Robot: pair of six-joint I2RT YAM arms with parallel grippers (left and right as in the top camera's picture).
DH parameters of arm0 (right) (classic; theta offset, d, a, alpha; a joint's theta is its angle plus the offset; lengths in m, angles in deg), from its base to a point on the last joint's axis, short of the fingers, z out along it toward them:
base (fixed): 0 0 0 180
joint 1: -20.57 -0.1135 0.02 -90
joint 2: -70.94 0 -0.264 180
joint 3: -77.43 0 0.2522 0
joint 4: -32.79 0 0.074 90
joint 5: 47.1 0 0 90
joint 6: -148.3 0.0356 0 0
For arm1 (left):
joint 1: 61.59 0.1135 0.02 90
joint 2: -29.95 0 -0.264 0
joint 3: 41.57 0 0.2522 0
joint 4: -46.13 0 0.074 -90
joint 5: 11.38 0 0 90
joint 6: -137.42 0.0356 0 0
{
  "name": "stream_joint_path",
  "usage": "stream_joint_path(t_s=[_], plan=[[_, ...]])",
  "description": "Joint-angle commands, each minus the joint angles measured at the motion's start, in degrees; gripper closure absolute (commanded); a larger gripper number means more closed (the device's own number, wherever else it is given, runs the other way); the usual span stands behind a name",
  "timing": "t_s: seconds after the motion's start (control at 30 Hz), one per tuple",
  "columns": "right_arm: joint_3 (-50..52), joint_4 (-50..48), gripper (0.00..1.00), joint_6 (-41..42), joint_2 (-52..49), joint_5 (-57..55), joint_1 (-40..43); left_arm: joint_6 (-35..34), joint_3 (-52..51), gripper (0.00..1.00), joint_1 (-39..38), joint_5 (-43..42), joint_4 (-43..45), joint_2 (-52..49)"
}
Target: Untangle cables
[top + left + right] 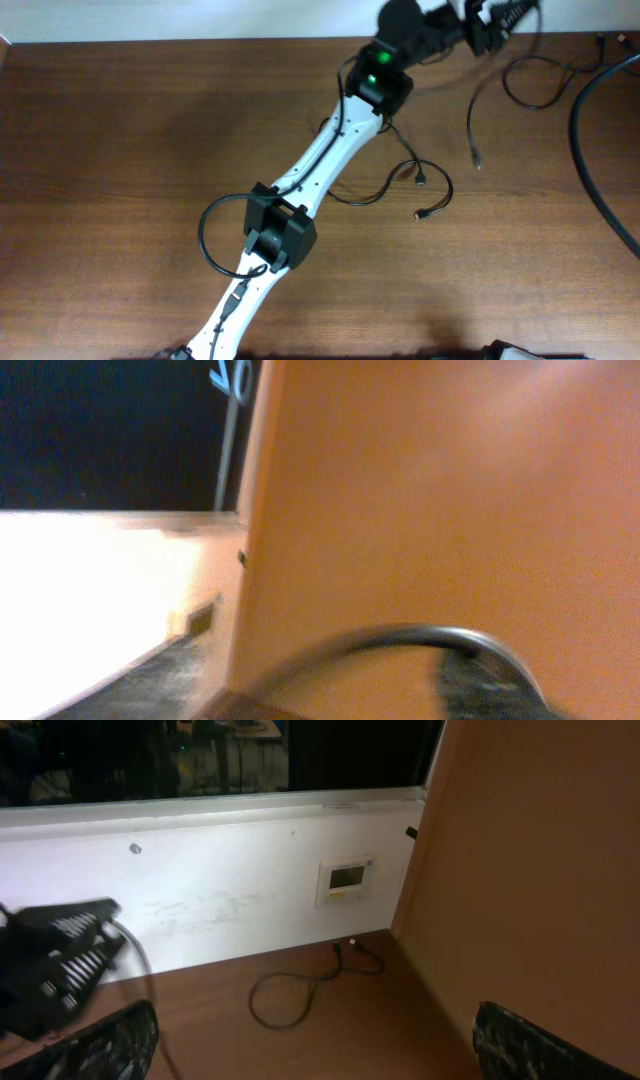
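Several thin black cables lie on the wooden table. One cable (pixel 473 110) hangs from my left gripper (pixel 492 24), which is raised at the table's far edge and opening; its plug end (pixel 478 162) dangles low. In the blurred left wrist view this cable (pixel 400 633) arcs past one finger (pixel 485 682). A tangled cable (pixel 400 170) with plug ends (pixel 421 214) lies beside the left arm. Another loop (pixel 530 85) lies at the far right and shows in the right wrist view (pixel 290 995). My right gripper (pixel 320 1055) is open and empty, looking at the left gripper (pixel 60 960).
A thick black cable (pixel 598 150) curves along the table's right side. The left arm (pixel 320 170) stretches diagonally across the table. A white wall with a small panel (pixel 345 880) stands behind the table's far edge. An orange wall (pixel 540 870) is on the right.
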Motion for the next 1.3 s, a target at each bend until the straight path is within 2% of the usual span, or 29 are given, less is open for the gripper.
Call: stream_joint_path(t_s=[0.0,0.03,0.13,0.27,0.33,0.43,0.53,0.57,0.6,0.67,0.7,0.8,0.9,1.0,1.07,1.17,1.27], plan=[[-0.4,0.0,0.01,0.3,0.0,0.7,0.4,3.6,5.8,0.01,3.2,-4.9,-14.2,6.1],[-0.4,-0.2,0.0,0.3,-0.5,2.2,0.3,10.1,9.3,0.01,5.3,-4.8,-27.3,9.0],[-0.4,-0.7,0.01,0.3,-2.7,13.1,0.3,25.2,15.5,0.01,9.7,-1.7,-54.6,18.6],[-0.4,-0.7,0.01,0.3,-5.4,20.6,0.3,28.1,15.5,0.01,14.6,1.1,-69.3,27.0],[-0.4,-0.7,0.01,1.0,-6.7,20.6,-1.0,29.9,15.5,0.01,16.5,10.7,-76.7,29.2],[-0.4,0.3,0.01,2.2,-12.7,20.5,-8.5,33.1,15.5,0.01,16.7,28.0,-88.3,32.0],[-0.4,3.3,0.01,1.7,-21.7,18.1,-15.2,34.9,15.5,0.01,16.7,33.2,-93.2,33.4],[-0.4,4.8,0.01,-1.7,-24.7,18.1,-16.7,35.3,15.5,0.01,16.7,33.7,-94.1,33.6],[-0.4,7.5,0.01,-7.6,-27.6,18.1,-17.9,36.0,15.5,0.01,16.7,34.3,-94.8,33.6],[-0.4,19.1,0.01,-30.4,-34.9,19.3,-21.2,36.8,15.5,0.01,16.7,34.7,-96.1,33.6],[-0.4,22.8,0.01,-36.7,-37.6,19.3,-22.1,36.9,15.5,0.01,16.7,34.7,-96.3,33.6],[0.3,25.0,0.01,-45.4,-44.4,19.3,-21.9,37.3,15.5,0.01,16.7,34.7,-97.5,33.6],[2.6,24.2,0.06,-47.5,-51.3,18.6,-20.0,37.2,15.5,0.01,16.7,39.3,-100.3,33.6],[2.6,21.0,0.07,-40.4,-55.0,19.3,-16.9,37.2,15.5,0.01,16.7,39.7,-102.5,33.6],[2.7,20.7,0.07,-39.6,-57.0,24.0,-15.7,37.2,15.5,0.01,16.7,39.7,-102.6,33.6],[4.7,18.0,0.08,-44.9,-57.4,24.5,-17.4,37.2,15.5,0.01,16.7,39.6,-103.2,33.6],[12.4,10.1,0.08,-46.1,-57.4,25.6,-19.9,37.2,15.5,0.01,16.7,39.6,-105.4,33.6]])
